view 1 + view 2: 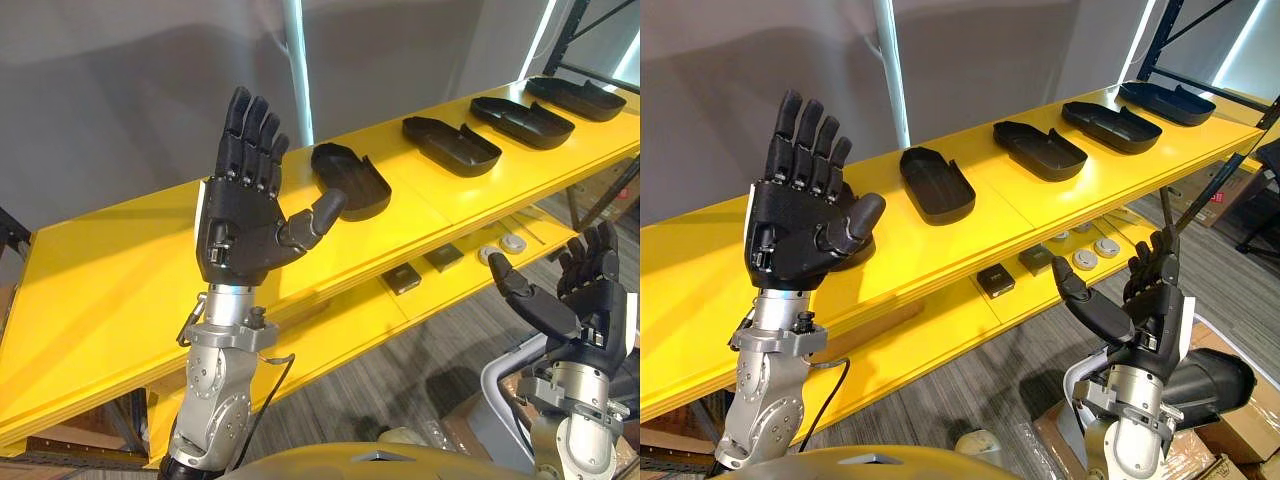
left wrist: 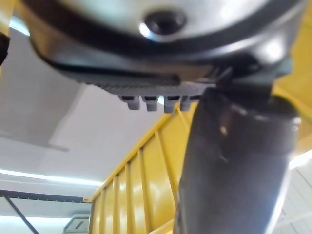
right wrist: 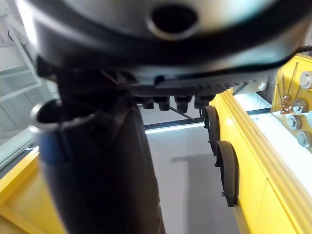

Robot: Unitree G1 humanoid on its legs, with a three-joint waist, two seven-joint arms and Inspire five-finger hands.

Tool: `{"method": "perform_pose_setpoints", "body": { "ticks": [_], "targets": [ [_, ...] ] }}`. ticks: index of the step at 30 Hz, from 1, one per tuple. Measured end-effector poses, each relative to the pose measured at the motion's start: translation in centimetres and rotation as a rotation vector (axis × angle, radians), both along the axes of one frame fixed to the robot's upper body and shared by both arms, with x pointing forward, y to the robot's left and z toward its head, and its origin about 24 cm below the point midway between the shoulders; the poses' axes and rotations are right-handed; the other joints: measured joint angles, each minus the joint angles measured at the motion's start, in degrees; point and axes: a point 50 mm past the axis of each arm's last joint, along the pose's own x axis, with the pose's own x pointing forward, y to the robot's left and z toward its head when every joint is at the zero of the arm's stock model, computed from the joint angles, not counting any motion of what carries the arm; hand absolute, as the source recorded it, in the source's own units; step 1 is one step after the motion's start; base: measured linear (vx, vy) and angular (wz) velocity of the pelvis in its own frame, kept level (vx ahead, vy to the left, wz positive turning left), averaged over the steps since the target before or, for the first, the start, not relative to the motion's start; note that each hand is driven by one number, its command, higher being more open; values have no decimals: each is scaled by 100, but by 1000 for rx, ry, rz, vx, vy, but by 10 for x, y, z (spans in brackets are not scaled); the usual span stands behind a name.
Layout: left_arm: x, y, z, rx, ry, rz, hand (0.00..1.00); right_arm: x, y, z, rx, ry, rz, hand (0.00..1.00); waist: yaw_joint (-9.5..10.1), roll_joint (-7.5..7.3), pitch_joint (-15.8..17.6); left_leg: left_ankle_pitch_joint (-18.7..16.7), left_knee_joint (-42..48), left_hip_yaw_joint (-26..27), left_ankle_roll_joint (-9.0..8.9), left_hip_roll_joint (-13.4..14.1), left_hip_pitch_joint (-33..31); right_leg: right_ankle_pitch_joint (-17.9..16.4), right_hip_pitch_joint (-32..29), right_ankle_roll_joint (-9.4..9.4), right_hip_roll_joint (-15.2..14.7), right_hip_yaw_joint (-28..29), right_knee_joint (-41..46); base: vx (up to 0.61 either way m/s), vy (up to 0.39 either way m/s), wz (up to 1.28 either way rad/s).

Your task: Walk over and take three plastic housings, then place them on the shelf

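Left eye: left hand point(image 1: 240, 228) is up in front of the yellow upper shelf board point(image 1: 110, 270), fingers straight up, thumb out to the right. Open, nothing in it. right hand point(image 1: 592, 300) is low at near right, fingers spread, also open and empty. Five black tray-shaped plastic housings sit in a row on the board, hollow side up, running left to far right: one mostly hidden behind the left hand, then housing 1 point(image 1: 352, 180), housing 2 point(image 1: 452, 145), housing 3 point(image 1: 523, 122), housing 4 point(image 1: 577, 98). All are apart from each other. The left thumb tip overlaps housing 1 in this view. The lower yellow shelf point(image 1: 330, 335) carries two small black square parts point(image 1: 400, 278) and round silver parts point(image 1: 514, 243).

Right eye: same layout. There's a clear gap btw the left thumb and housing 1, so no contact. Cardboard boxes point(image 1: 1240, 430) are on the floor at near right.

Left wrist: thumb point(image 2: 234, 161) close up, fingers extended, nothing gripped. Yellow shelf behind.

Right wrist: fingers straight, no grip. Two of the housings point(image 3: 228, 173) show edge-on on the upper board, can't tell which. Silver parts are on the lower level.
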Motion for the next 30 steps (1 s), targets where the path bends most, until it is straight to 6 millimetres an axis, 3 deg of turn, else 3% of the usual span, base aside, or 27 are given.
{"method": "perform_pose_setpoints", "body": {
  "ticks": [7,9,10,12,14,15,18,22,25,30],
  "targets": [
    [-2,2,-9,14,44,-86,100,1,5,-7,33,23,-40,100,6,-23,9,1,5,-40,2,-8,-81,-4,-87,-15,1,-9,1,11,-9,0],
    [-1,2,-10,15,55,-98,100,1,4,-8,31,29,-48,100,11,-49,8,-104,73,-145,-80,-75,-68,62,-214,-43,32,285,6,35,2,-53],
    [-1,3,-10,15,58,-94,100,1,5,-8,30,28,-43,100,35,-82,29,-257,200,-403,-95,-140,-91,87,-251,-45,39,397,8,30,17,-112],
    [0,5,-15,22,90,-57,100,5,4,-5,20,14,7,100,253,-121,48,-1068,938,-1620,115,-443,-263,140,-382,-76,170,1117,10,22,51,-160],
    [-3,8,-19,27,119,-20,100,6,2,-4,15,8,53,100,262,-78,46,-1592,1550,-2261,245,-598,-404,161,-411,-112,319,1495,20,26,107,-136],
    [-4,9,-21,41,134,1,100,6,1,-6,9,14,74,100,249,-59,43,-1809,1826,-2276,300,-578,-475,163,-415,-113,381,1604,36,59,133,-103],
    [-7,12,-24,51,150,19,100,7,2,-10,38,22,86,100,254,-27,32,-1991,2158,-2090,367,-497,-610,173,-579,-99,442,1680,104,42,83,-40],
    [-6,19,-24,52,148,53,100,19,24,-17,95,28,174,100,322,-40,304,-2172,2590,-2050,462,-380,-703,228,-619,-54,542,1596,276,27,42,-16],
    [-4,18,-20,51,127,46,100,23,28,-17,95,19,177,100,409,92,462,-2363,2959,-2028,518,-301,-865,131,-808,-148,609,1317,661,-44,43,-8],
    [-4,12,-8,32,54,-20,100,11,30,-26,152,53,118,100,426,70,762,-2666,3487,-1871,615,-245,-937,-12,-916,-87,643,1283,1079,-122,86,-19]
  ]
}}
